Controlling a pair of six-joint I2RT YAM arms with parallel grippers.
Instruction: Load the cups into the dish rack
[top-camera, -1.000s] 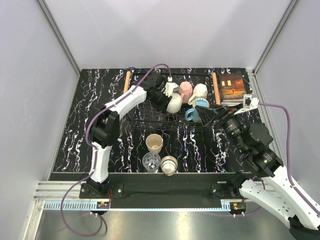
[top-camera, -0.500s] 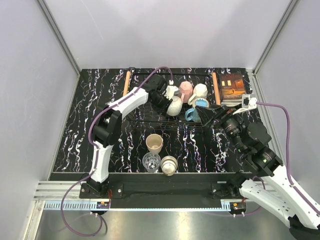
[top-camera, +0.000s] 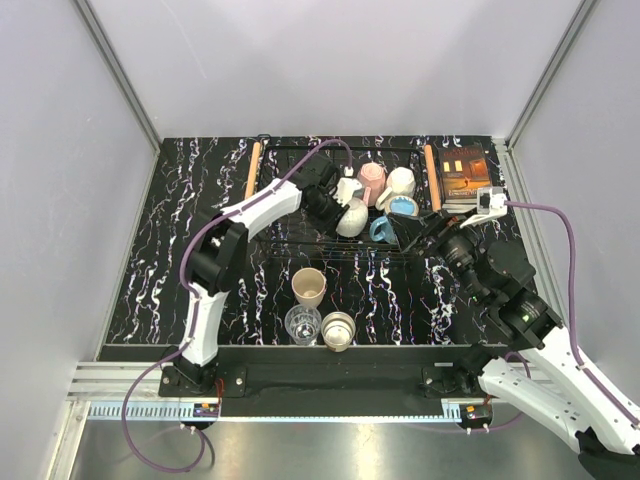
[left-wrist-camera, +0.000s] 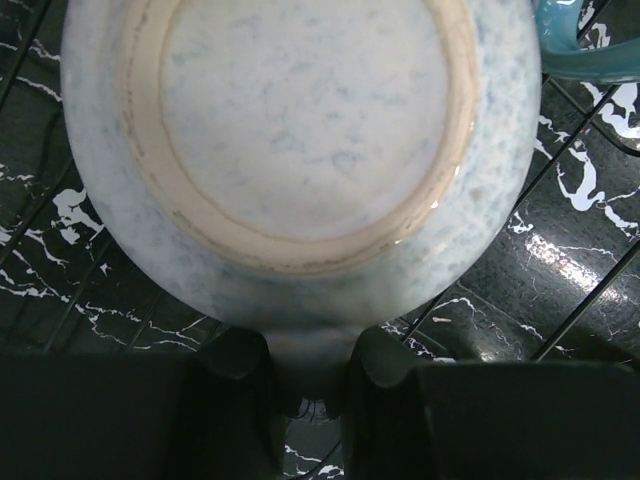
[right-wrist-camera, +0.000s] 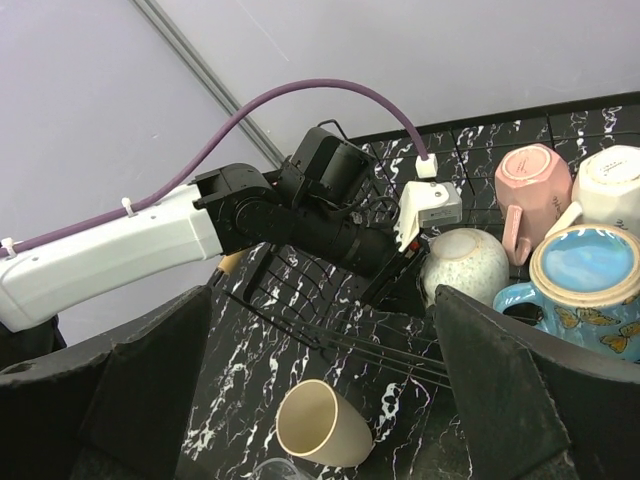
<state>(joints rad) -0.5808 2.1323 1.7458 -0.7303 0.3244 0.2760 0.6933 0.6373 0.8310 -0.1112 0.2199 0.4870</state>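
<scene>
A: In the top view, how far along is the loading?
B: Roughly halfway. A pink mug (top-camera: 372, 182), a white mug (top-camera: 400, 181) and a blue mug (top-camera: 403, 206) sit at the right end of the dish rack (top-camera: 290, 235). A cream cup (top-camera: 309, 287), a glass tumbler (top-camera: 303, 324) and one more cup (top-camera: 338, 330) stand on the near bench (top-camera: 150, 250), well apart from the rack.
A: And the left wrist view?
B: The left end effector (left-wrist-camera: 305, 365) is clamped on a speckled mug (left-wrist-camera: 310, 130), base toward the camera, over the rack wires. Whether the mug rests on them cannot be told.
A: The right wrist view?
B: The right end effector (right-wrist-camera: 320, 370) hangs near the rack's right end, fingers wide apart, holding nothing.
A: The setting?
B: A black bench veined with white, pale grey walls, and a book (top-camera: 463, 172) at the far right.
</scene>
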